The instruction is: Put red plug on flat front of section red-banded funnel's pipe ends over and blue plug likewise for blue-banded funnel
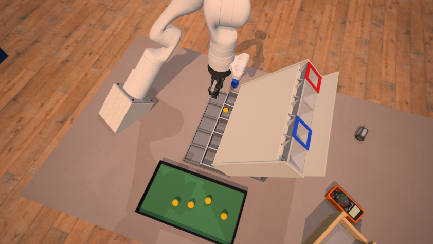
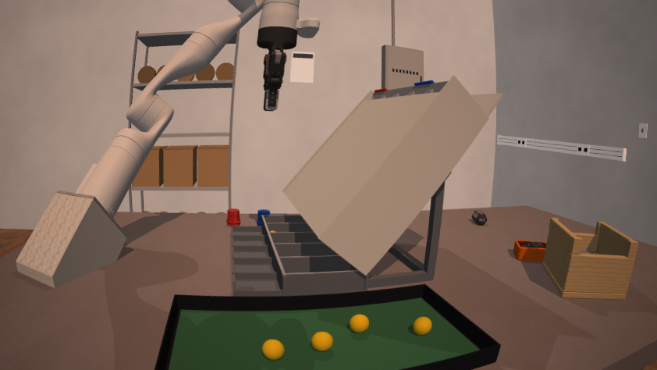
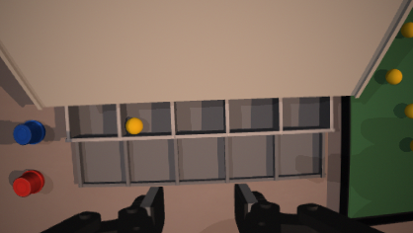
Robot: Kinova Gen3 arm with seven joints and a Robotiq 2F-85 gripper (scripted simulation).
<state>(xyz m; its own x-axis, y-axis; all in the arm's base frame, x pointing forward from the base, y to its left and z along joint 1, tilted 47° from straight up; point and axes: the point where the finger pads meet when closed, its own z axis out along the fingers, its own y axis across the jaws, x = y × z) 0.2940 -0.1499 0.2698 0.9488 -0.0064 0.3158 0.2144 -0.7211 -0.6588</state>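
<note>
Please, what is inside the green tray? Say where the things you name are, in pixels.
Four orange marbles (image 1: 190, 205) (image 2: 322, 341) (image 3: 394, 76) lie apart on the green floor of the tray (image 1: 194, 173) (image 2: 300, 301) (image 3: 345, 163). The floor directly beneath each marble is covered.

Marbles (image 1: 175, 202) (image 2: 272, 349) (image 3: 134, 125): five
Plugs (image 2: 233, 217) (image 3: 29, 183): two
Banded funnels (image 1: 318, 82) (image 2: 424, 83): two
Marble tray (image 1: 191, 200) (image 2: 304, 301) (image 3: 345, 163): one
Multimeter (image 1: 344, 204) (image 2: 529, 250): one
Grippers (image 1: 213, 92) (image 2: 271, 104) (image 3: 199, 201): one

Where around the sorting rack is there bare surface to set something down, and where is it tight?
Room: the mat between the arm's base and the rack's flat front sections; also between the cover and the multimeter.
Crowded: beside the rack's end, where the blue plug and red plug stand; the narrow strip between rack and green tray.
</note>
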